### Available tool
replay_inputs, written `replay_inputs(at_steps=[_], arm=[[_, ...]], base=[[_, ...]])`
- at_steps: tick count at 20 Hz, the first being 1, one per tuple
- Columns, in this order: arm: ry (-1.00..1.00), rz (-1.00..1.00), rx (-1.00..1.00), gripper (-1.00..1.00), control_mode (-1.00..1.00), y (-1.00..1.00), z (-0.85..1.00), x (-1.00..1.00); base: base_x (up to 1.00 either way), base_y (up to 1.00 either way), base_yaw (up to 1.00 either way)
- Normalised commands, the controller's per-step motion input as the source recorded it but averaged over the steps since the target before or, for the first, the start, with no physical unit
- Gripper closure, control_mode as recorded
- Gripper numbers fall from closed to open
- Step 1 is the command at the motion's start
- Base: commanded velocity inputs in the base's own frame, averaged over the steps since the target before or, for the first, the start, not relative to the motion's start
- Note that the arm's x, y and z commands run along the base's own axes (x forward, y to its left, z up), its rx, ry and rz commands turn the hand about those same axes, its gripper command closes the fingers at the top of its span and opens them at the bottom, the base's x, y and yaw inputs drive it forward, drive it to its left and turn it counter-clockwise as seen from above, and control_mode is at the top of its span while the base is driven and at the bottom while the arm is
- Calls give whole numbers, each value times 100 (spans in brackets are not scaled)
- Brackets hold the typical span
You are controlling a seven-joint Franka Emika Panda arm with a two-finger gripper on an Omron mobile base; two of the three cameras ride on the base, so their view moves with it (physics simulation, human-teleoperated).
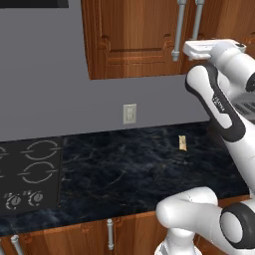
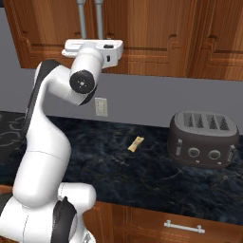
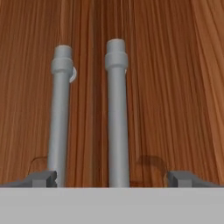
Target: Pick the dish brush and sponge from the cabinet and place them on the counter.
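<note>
While cabinet (image 1: 132, 37) doors are shut, wrapped bar lies on counter (image 2: 142, 175)

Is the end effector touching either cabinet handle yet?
Cannot tell. In the hand view, the end effector's open fingertips flank both handles; depth to them is unclear.

Reddish-brown cabinet (image 1: 134, 35), silver handles (image 3: 116, 113), black pale-veined counter (image 1: 124, 174), yellow-tan wrapped bar.
</note>
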Motion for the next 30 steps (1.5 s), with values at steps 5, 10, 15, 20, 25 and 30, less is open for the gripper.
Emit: replay_inputs(at_steps=[5, 10, 15, 20, 25, 30], arm=[[0, 0, 0, -100, -100, 0, 0, 24], [0, 0, 0, -100, -100, 0, 0, 24], [0, 1, 0, -100, -100, 0, 0, 25], [3, 1, 0, -100, -100, 0, -1, 31], [4, 1, 0, -100, -100, 0, -3, 33], [7, 1, 0, 100, -100, 13, -9, 43]], base=[[0, 0, 0], [0, 0, 0], [0, 0, 0], [0, 0, 0], [0, 0, 0], [0, 0, 0]])
